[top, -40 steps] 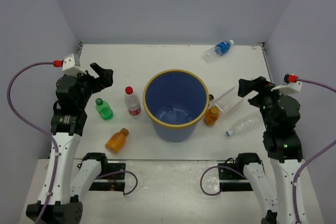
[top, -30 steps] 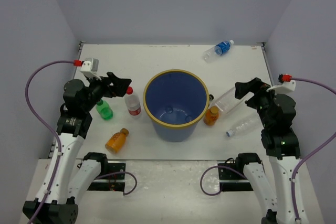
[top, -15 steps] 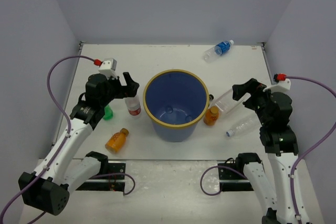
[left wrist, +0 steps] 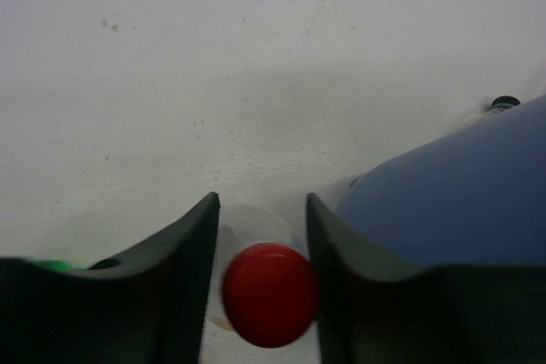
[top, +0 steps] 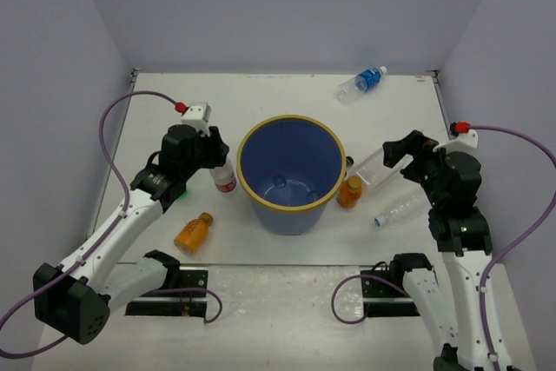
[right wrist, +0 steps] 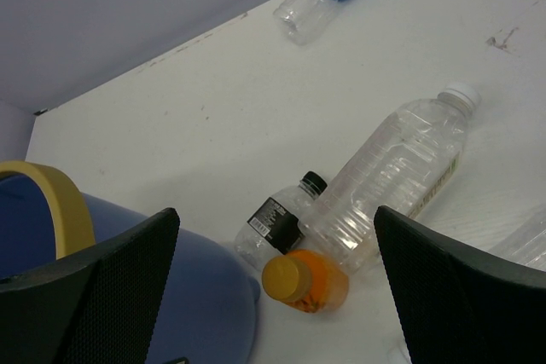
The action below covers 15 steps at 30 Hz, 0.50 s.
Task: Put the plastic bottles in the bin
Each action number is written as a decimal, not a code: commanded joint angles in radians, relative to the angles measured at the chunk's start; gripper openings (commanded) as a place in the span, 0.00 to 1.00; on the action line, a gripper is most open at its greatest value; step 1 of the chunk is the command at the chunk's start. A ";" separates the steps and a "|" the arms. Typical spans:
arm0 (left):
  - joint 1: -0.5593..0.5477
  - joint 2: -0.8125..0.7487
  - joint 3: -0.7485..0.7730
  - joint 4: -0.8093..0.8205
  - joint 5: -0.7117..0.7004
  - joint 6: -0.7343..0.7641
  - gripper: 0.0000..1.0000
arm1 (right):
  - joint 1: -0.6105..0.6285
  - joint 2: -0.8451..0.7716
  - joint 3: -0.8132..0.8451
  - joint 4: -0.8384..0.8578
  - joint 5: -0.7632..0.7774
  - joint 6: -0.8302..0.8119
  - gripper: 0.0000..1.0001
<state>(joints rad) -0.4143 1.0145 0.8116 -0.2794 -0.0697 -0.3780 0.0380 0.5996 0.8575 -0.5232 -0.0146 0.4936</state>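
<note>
left end effector (left wrist: 260, 210) closing, one finger either side of the cap of the red-label bottle (left wrist: 270, 294). the bottle stands upright on the worktop just left of the bin (left wrist: 452, 202), long axis vertical. left arm is the nearer.

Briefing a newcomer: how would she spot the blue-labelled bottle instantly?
From the big blue bin mid-table, look toward the far right corner. A clear bottle lies there alone on its side; only it wears a blue label.
</note>
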 commanded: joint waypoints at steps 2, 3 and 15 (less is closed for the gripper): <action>-0.006 -0.007 0.048 -0.043 -0.084 0.004 0.22 | -0.005 -0.014 -0.017 0.008 -0.009 -0.026 0.99; -0.007 -0.011 0.054 -0.055 -0.099 0.000 0.18 | -0.005 -0.016 -0.019 0.008 -0.006 -0.026 0.99; -0.008 -0.045 0.402 -0.103 -0.354 -0.009 0.00 | -0.006 -0.039 -0.032 0.006 -0.008 -0.024 0.99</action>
<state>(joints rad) -0.4194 1.0096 1.0494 -0.4456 -0.3271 -0.3828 0.0380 0.5745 0.8417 -0.5232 -0.0174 0.4854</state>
